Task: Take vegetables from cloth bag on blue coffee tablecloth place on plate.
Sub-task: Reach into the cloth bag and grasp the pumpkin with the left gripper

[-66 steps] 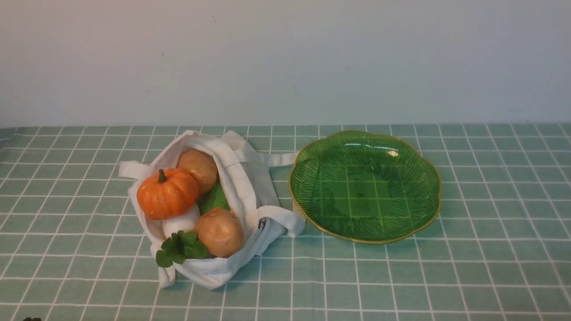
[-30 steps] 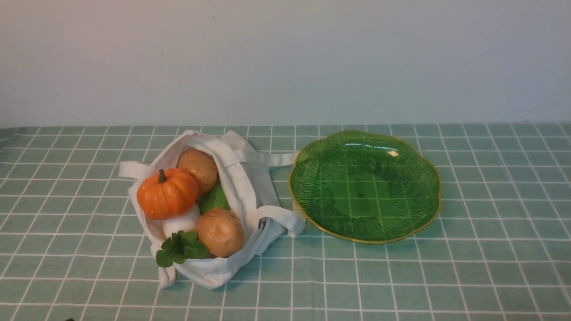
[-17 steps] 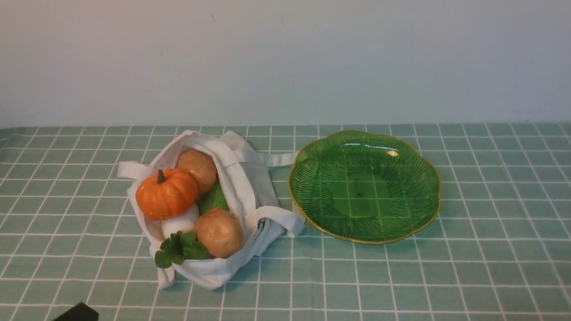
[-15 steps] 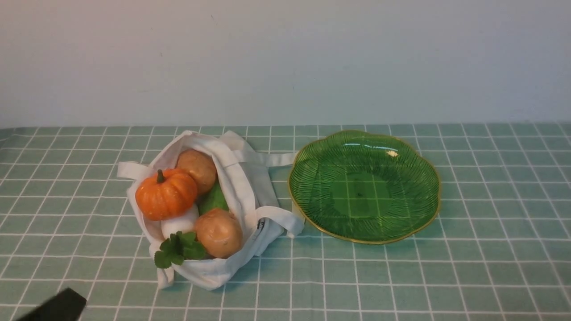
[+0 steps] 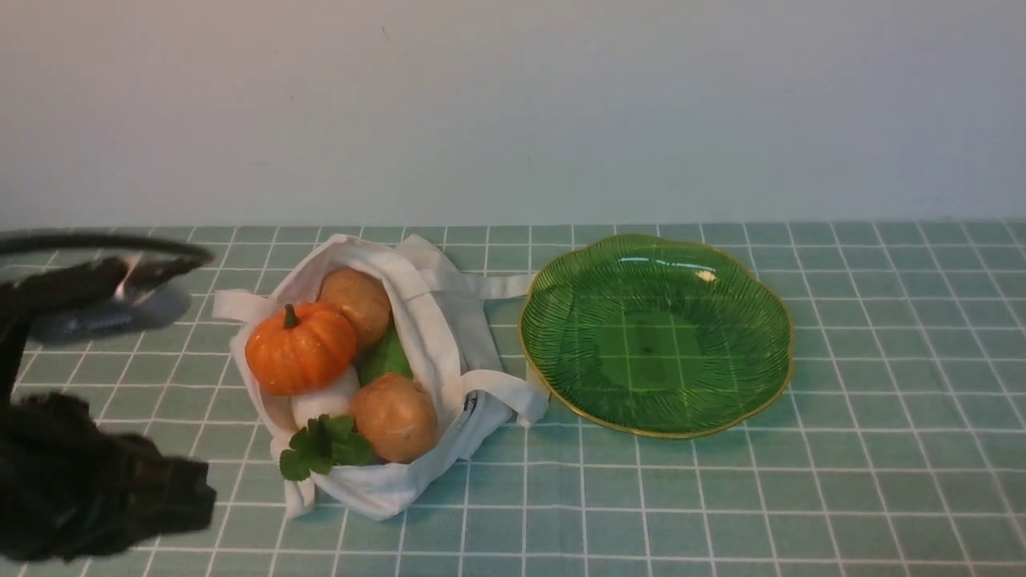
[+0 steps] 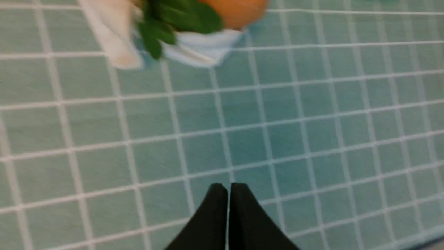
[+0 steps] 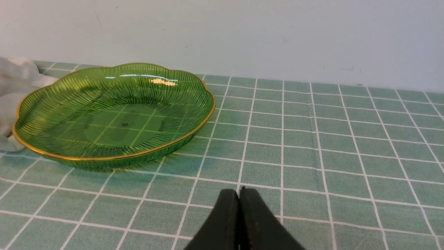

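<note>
The white cloth bag (image 5: 437,328) lies open on the tablecloth (image 5: 721,497), left of centre. In it are an orange pumpkin (image 5: 300,349), two tan potatoes (image 5: 358,303) (image 5: 395,417), a white radish (image 5: 325,401) with green leaves (image 5: 325,445), and a green piece (image 5: 385,357). The green glass plate (image 5: 653,336) stands empty to the bag's right. My left gripper (image 5: 200,493), blurred, is high above the table at the front left, short of the bag. The left wrist view shows it (image 6: 228,189) shut and empty, with the leaves (image 6: 173,17) ahead. My right gripper (image 7: 239,192) is shut and empty, near the plate (image 7: 114,114).
The left arm's wrist camera and cable (image 5: 96,272) reach over the cloth left of the bag. A pale wall runs along the table's far edge. One bag strap (image 5: 497,284) lies against the plate's rim.
My left arm has come into the front view from the lower left corner and now rises beside the bag. Bag, vegetables and plate have not moved.
</note>
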